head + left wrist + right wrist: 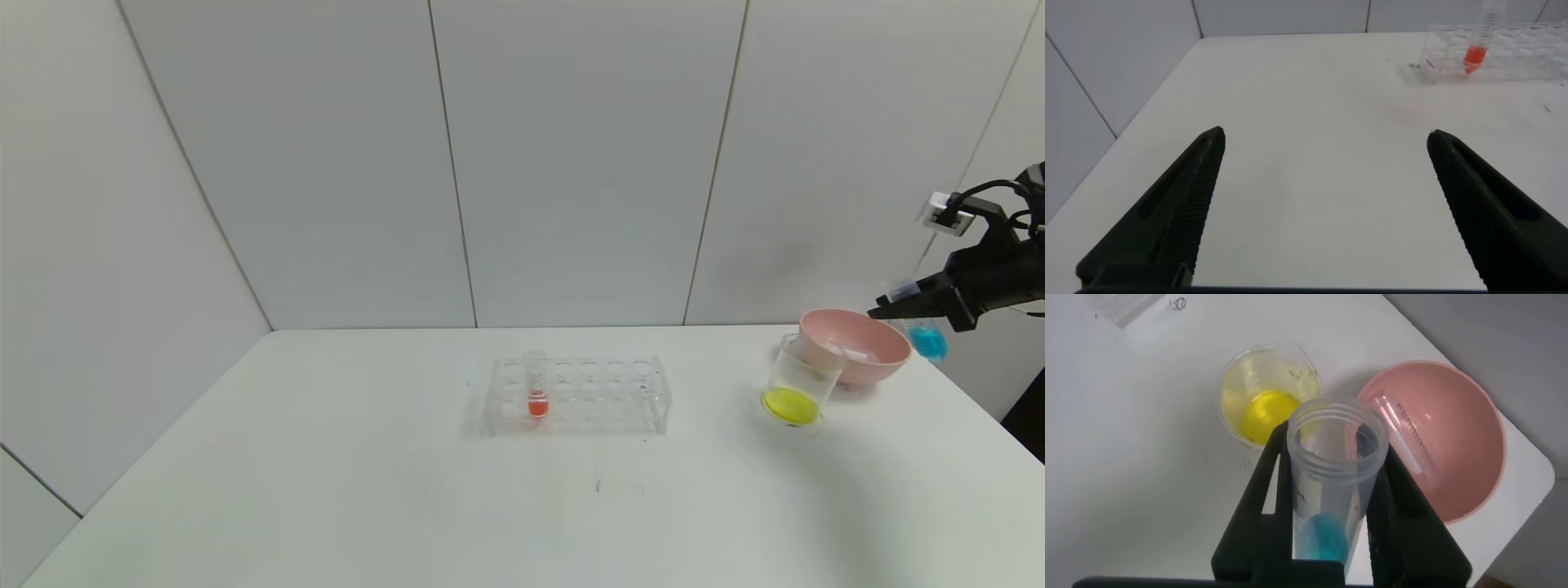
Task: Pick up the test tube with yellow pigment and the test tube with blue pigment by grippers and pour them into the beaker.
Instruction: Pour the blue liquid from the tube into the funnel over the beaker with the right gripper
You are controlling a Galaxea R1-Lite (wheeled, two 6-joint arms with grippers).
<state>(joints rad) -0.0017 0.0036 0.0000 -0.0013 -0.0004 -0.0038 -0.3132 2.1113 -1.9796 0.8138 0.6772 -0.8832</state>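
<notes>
Right now you have the right gripper (886, 309) at the right edge of the head view, above and to the right of the pink bowl (857, 347), its two fingers clamped on the test tube with blue pigment (922, 331). Your right wrist view looks down that tube's open mouth (1333, 449), with blue liquid pooled in its lower end and a black finger pressed to each side.

Below the tube in that view you can see the beaker (1267, 396), with yellow liquid across its bottom. In the head view the beaker (798, 390) sits on the white table (326, 490) at middle right, just in front of the pink bowl and touching or nearly touching it. An empty clear tube (1404, 433) lies inside the bowl.

Your left gripper (1327, 208) fills the bottom of the left wrist view, fingers spread wide apart with nothing between them, low over the table. The clear rack (580, 394) stands at the centre of the head view, with a red-liquid tube (536, 388) upright in a hole near its left end.
</notes>
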